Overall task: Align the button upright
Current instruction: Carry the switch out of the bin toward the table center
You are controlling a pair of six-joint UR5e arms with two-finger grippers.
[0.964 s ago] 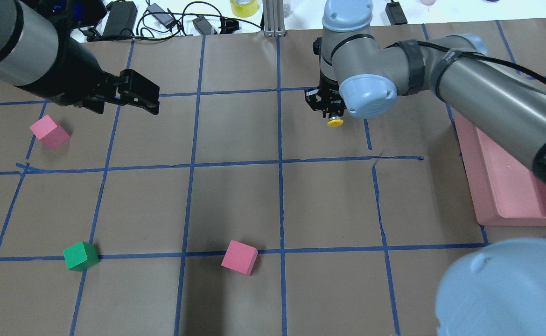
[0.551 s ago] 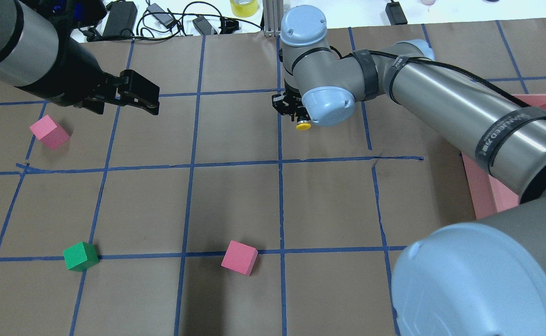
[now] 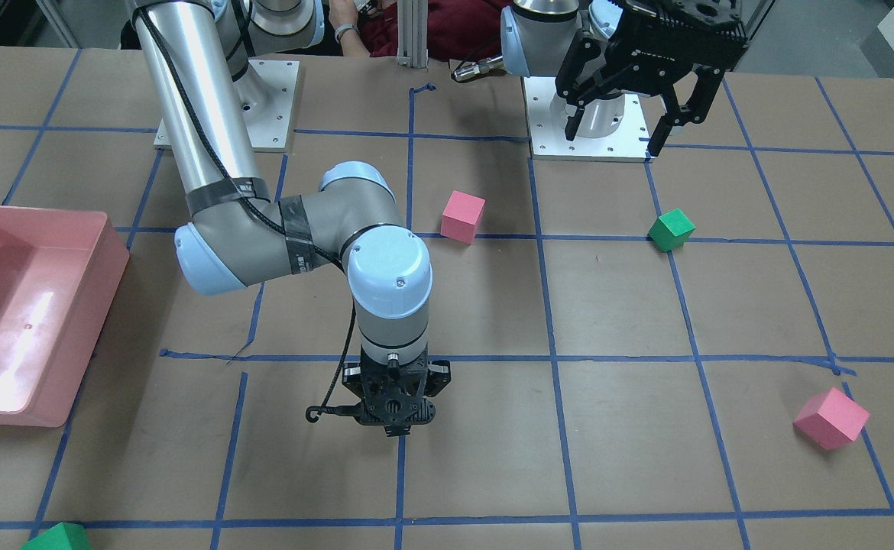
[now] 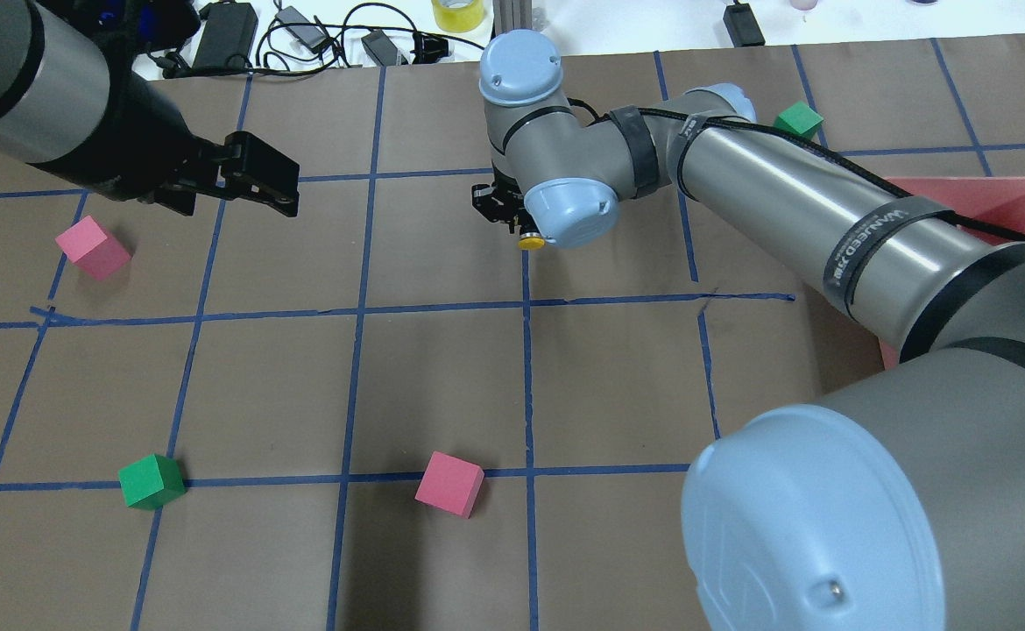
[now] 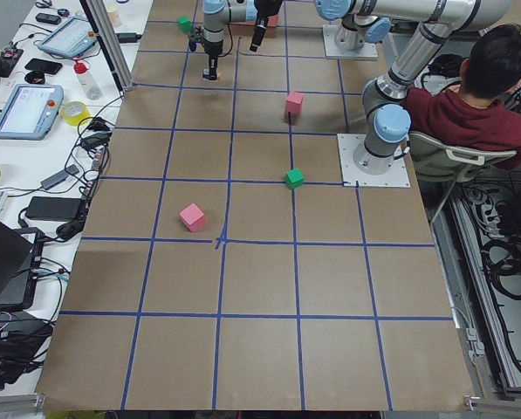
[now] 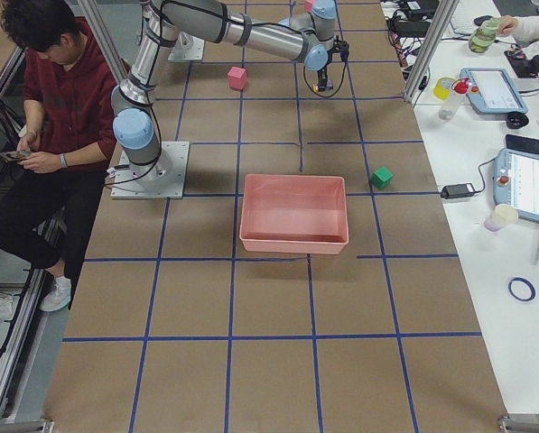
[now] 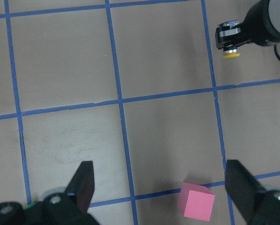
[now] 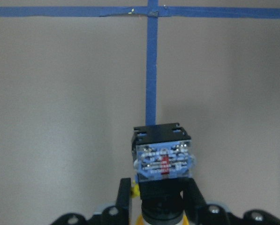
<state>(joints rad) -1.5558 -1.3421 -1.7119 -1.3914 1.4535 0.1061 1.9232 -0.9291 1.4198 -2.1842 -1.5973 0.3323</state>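
Button (image 8: 163,157) — small, rigid, likely light, cap slick; best held by black body. Right end effector (image 3: 393,420) pinches it; left end effector (image 3: 613,137) spread.

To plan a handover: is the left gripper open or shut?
Open: the left gripper is spread wide and holds nothing.

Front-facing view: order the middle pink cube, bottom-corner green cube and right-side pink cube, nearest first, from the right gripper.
1. middle pink cube, towards the robot's base from the right gripper.
2. bottom-corner green cube, view's lower left.
3. right-side pink cube, on the robot's left.
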